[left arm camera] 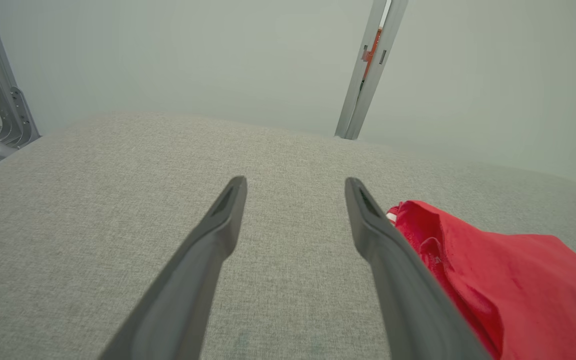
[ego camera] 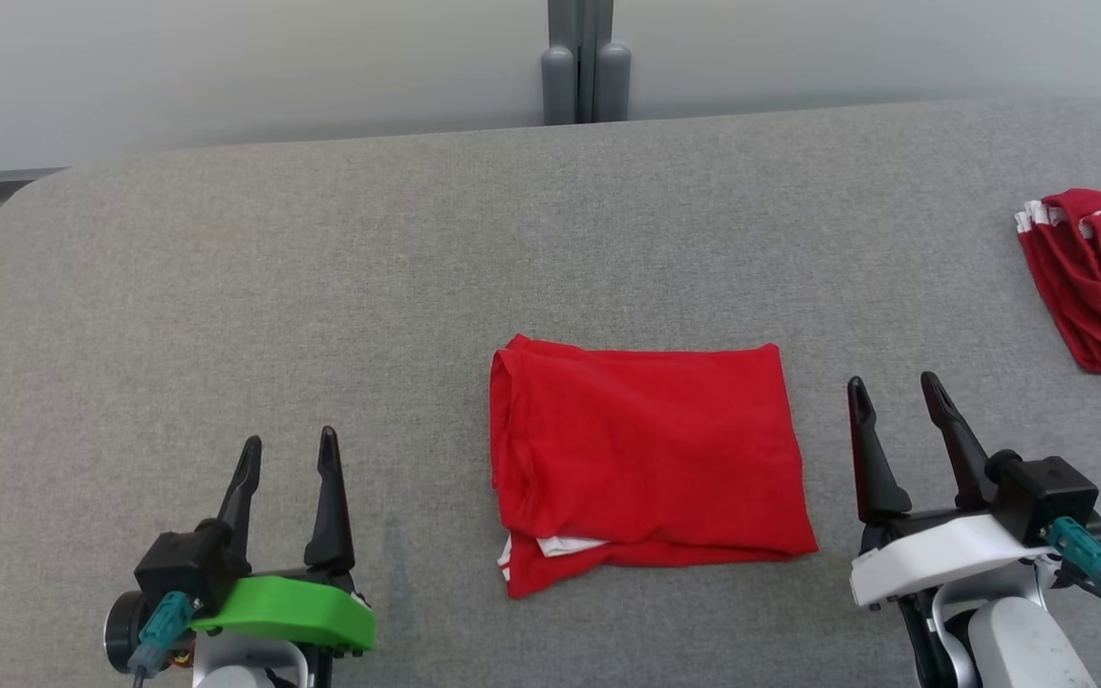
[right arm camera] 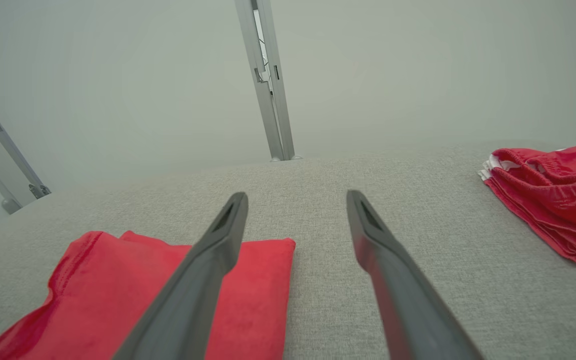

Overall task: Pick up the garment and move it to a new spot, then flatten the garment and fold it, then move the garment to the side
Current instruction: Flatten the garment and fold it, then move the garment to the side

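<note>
Head view, and the left tool (ego camera: 290, 437) is spread wide, holding nothing, clear of the cloth. The right tool (ego camera: 895, 380) is splayed just the same, empty too. Between them the folded red garment (ego camera: 646, 459) lies flat on the grey desk (ego camera: 226, 287), its long axis running left to right, white trim peeking at its near-left corner. A red bundle (ego camera: 1100, 287) sits far right.

Grey table (ego camera: 226, 287): woven fabric top, far-left corner rounded, surface smooth. Red garment (ego camera: 646, 449) lies flat at middle, toward near edge; folded to rough rectangle, layers stacked along left side, white trim peeking out at near-left corner. Another red piece, second garment (ego camera: 1100, 287), white trim, loosely bunched, at right edge, well apart from first, partly cut off by frame.
</note>
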Robot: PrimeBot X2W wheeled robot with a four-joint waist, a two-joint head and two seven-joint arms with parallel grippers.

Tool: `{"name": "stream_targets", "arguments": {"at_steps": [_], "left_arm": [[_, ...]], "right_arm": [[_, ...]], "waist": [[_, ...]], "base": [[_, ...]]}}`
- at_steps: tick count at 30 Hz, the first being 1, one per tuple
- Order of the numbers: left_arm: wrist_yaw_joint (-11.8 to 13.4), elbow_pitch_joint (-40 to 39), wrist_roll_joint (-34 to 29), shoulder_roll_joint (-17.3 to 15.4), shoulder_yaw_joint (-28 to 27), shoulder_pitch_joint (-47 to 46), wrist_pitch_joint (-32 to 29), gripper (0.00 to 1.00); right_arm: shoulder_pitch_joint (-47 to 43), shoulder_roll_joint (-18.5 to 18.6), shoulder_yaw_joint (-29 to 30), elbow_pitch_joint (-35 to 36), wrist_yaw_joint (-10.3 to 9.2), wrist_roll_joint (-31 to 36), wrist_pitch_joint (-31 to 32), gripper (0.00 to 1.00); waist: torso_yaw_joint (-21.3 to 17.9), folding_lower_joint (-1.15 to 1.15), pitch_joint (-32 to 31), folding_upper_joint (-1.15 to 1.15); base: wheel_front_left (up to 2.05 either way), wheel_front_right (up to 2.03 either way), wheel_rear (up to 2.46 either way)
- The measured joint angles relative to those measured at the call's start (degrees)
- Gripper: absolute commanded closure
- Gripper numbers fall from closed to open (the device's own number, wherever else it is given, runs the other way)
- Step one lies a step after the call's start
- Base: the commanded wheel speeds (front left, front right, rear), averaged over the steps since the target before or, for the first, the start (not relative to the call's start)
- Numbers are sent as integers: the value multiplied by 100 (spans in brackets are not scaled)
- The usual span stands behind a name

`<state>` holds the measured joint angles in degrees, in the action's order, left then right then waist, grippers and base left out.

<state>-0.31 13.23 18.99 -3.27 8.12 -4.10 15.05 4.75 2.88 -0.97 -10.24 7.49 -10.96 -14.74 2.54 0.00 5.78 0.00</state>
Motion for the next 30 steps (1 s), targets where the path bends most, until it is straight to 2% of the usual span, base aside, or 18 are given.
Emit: {"name": "stream_targets", "arguments": {"at_steps": [5, 8, 11, 17, 22, 30], "left_arm": [[-26, 16, -49, 18, -47, -4, 0, 0], [-30, 13, -68, 25, -63, -10, 0, 0], [-43, 8, -90, 29, -71, -29, 0, 0], [-49, -13, -94, 34, -68, -109, 0, 0], [-32, -31, -43, 37, -4, -179, 0, 0], [9, -89, 4, 38, 11, -264, 8, 0]], "right_arm": [[6, -1, -12, -112, 0, -43, 23, 0], [15, -5, 4, -159, 0, -141, 269, 0], [46, -4, 51, -147, 0, -309, 657, 0], [268, 23, 107, -67, 0, -487, 1915, 0], [463, 191, 144, -132, -1, -816, 2744, 0], [825, 342, 141, -845, 0, -1338, 3354, 0]], "waist": [[11, 0, 24, 0], [22, 0, 55, 0], [44, 0, 95, 0], [132, 0, 197, 0], [270, 0, 276, 0], [557, 0, 458, 0]], "base": [[0, 0, 0], [0, 0, 0], [0, 0, 0], [0, 0, 0], [0, 0, 0], [0, 0, 0]]}}
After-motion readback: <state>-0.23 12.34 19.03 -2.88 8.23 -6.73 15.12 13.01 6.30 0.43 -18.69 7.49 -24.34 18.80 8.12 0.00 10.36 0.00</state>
